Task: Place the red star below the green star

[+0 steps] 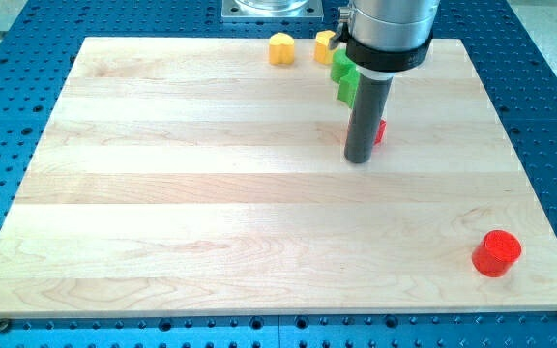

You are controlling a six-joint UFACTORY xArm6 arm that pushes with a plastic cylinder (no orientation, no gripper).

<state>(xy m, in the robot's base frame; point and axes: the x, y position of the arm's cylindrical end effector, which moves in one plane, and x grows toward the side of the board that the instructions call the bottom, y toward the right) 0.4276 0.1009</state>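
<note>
My tip [358,159] rests on the wooden board [211,222] right of centre about halfway up the view. A red block [380,131], mostly hidden behind the rod, peeks out at its right side; its shape cannot be made out. A green block [345,89] sits just above, partly hidden by the rod, with another green block [339,67] above it by the arm's collar. The red block is below the green ones and touches or nearly touches my tip.
A yellow block [280,48] and a second yellow block [325,44] sit near the board's top edge. A red cylinder [496,253] stands at the bottom right corner. Blue perforated table [8,87] surrounds the board.
</note>
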